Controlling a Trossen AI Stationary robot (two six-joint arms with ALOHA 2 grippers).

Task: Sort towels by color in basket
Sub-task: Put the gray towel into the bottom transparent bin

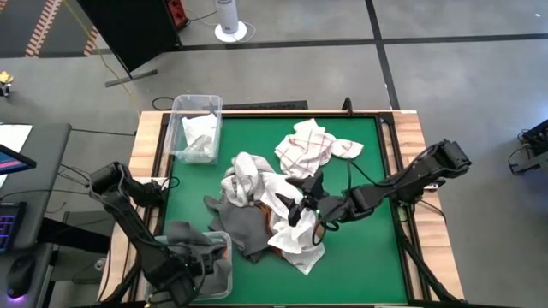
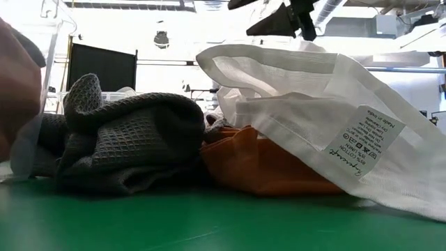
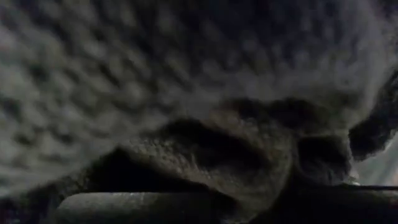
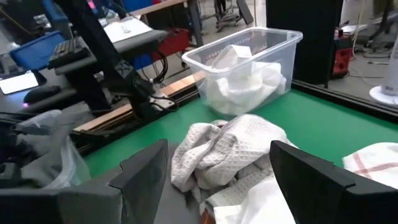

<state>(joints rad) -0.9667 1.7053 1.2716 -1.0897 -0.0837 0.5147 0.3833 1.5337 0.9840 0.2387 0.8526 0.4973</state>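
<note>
Grey waffle towel point(image 3: 186, 74) fills my left wrist view; left gripper point(image 1: 195, 267) pinches it over the near bin point(image 1: 224, 272). Soft, limp cloth: take a raised fold. Right gripper point(image 1: 301, 205) hangs spread above the towel pile point(image 1: 257, 184) mid-mat.

Table surface point(image 1: 360, 257): green, bordered by pale wood. Dark grey towel point(image 2: 125, 139): waffle-textured, charcoal. Orange towel point(image 2: 258, 167): plain rust-orange, beneath a plain white towel point(image 2: 313, 97) bearing a white label with black print. Checked towel point(image 1: 310, 144): white with thin reddish-brown grid lines. Pale waffle towel point(image 4: 224, 146): off-white to light grey. Far bin point(image 1: 195, 128): clear plastic, holding white cloth point(image 1: 199, 133). Near bin point(image 1: 212, 265): clear plastic, holding grey cloth. Arms: black
</note>
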